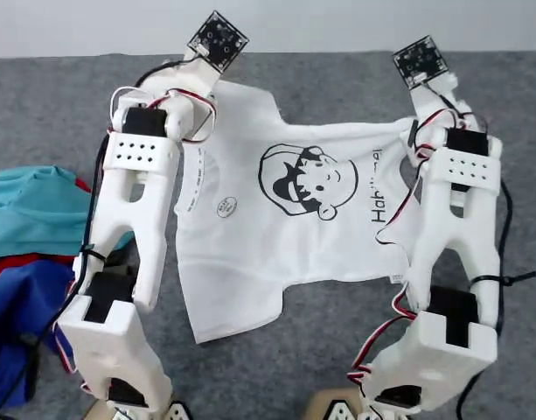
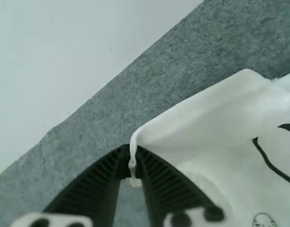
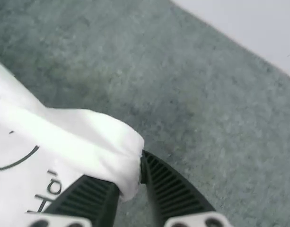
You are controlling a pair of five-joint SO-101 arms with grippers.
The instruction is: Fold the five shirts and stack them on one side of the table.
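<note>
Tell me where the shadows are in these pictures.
High view: even light, faint shadows in wrinkles of the shirt. Left wrist view: a soft shadow under the shirt's fold, by the left claw. Right wrist view: the table looks darker beside the pinched shirt.

1. White shirt [image 1: 250, 254], front: dark lettering [image 1: 379, 188] beside the cartoon face [image 1: 302, 182], running sideways w/ part of it covered. One longer line, small letters.
2. Same lettering, right wrist view [image 3: 40, 201]: a few letters only, rest hidden under shirt's fold.
3. Round mark [image 1: 226, 206] on shirt near collar, stamp-type, too small to read. Also left wrist view [image 2: 264, 220], cut at edge.
4. Tiny print [image 1: 194, 175] in rows along the neck strip, illegible.
</note>
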